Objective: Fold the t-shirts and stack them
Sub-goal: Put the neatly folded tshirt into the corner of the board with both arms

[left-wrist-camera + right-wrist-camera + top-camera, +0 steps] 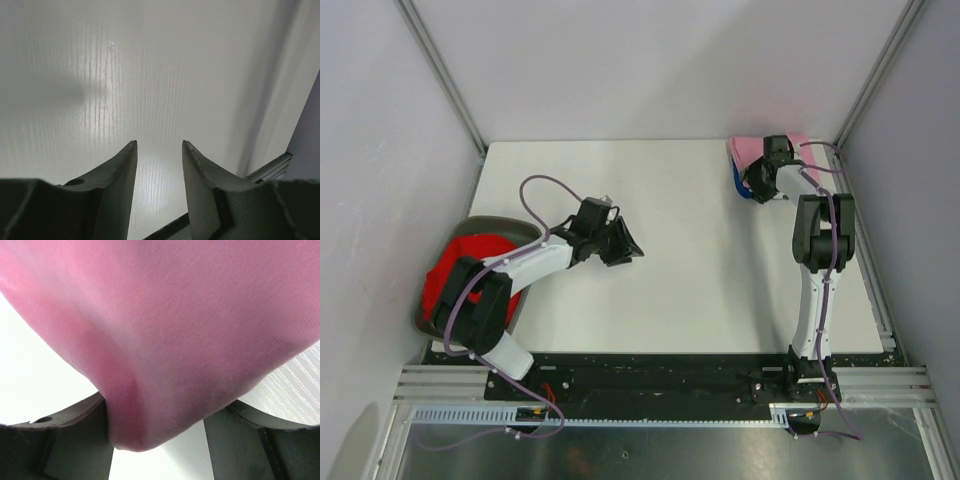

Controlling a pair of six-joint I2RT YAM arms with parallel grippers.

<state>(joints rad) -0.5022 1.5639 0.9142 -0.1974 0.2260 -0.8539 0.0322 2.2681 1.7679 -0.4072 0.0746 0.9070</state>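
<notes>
Red cloth t-shirt (460,262) lies bunched in the grey oval bin (423,322) at the left edge of the white counter (700,270), under the left arm's elbow and well apart from either tool. Further right, the left tool (623,247) hangs over bare counter left of the middle, its two dark fingers (122,170) standing apart with only the white surface showing between them. At the far right corner the light pink cloth t-shirt (747,150) lies on top of the royal blue cloth t-shirt (740,186), of which only a strip shows at the near left side. The right tool (160,412) sits on this pile, clamped on a thick fold of the pink cloth, which fills the gap and presses against both fingers (75,425).
</notes>
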